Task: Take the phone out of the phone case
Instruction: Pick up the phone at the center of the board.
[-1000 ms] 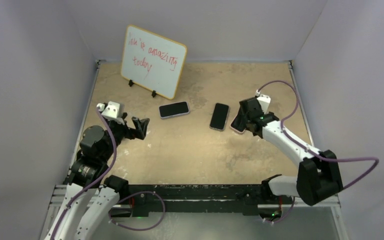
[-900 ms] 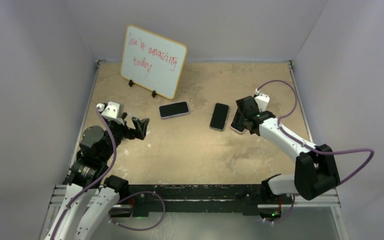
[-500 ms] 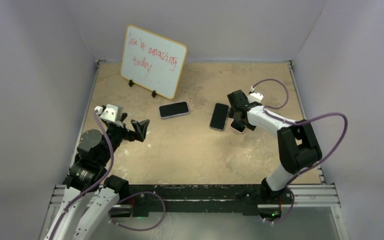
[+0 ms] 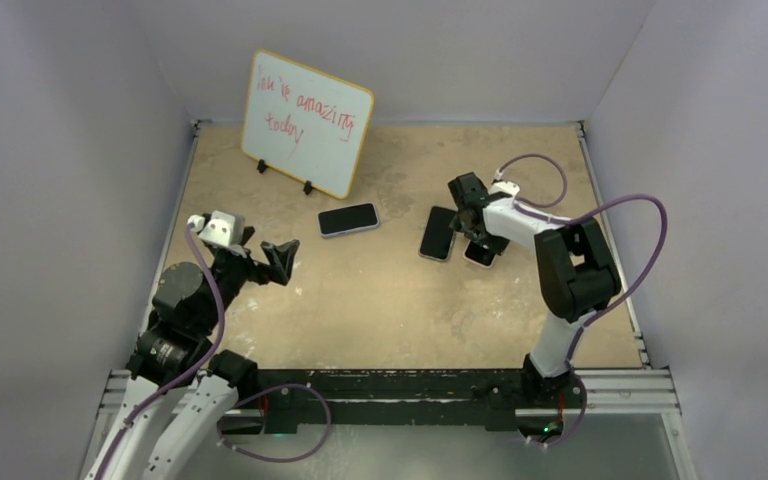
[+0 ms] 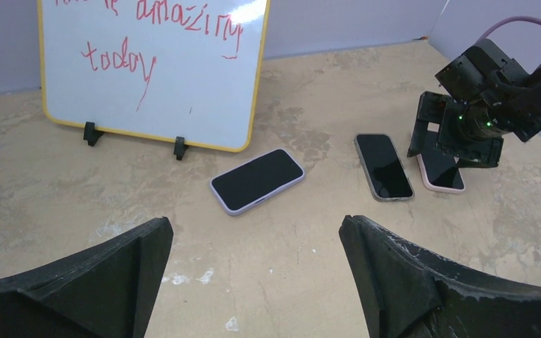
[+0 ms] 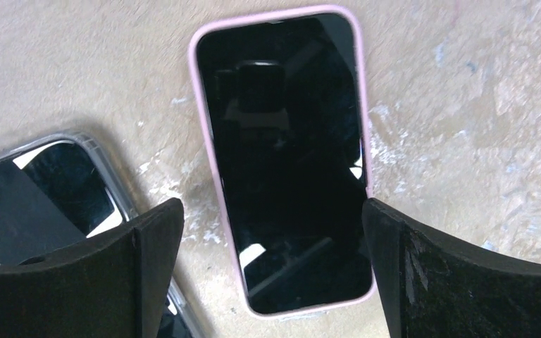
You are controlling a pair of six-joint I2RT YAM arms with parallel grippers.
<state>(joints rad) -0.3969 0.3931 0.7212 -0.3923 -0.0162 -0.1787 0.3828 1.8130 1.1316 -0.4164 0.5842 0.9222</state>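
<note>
Three phones lie face up on the tan table. A pink-cased phone point(image 6: 282, 155) sits straight below my right gripper point(image 6: 271, 267), whose open jaws straddle its lower end with the right finger against its edge. In the top view that gripper point(image 4: 474, 232) hides most of the pink-cased phone point(image 4: 482, 256). Just to its left lies a clear-cased phone point(image 4: 438, 233), also at the left edge of the right wrist view point(image 6: 63, 190). A lavender-cased phone point(image 4: 348, 219) rests nearer the middle. My left gripper point(image 4: 278, 258) hovers open and empty at the left, well short of the lavender-cased phone point(image 5: 257, 179).
A whiteboard point(image 4: 305, 122) with red writing stands on small feet at the back left. Grey walls close in the table on three sides. The right arm's purple cable point(image 4: 620, 215) loops above the table's right side.
My right arm has folded and swung left, bringing its gripper over the pink-cased phone from the right. The left gripper has shifted only slightly. Only the pink-cased phone has moved, turning slightly.
</note>
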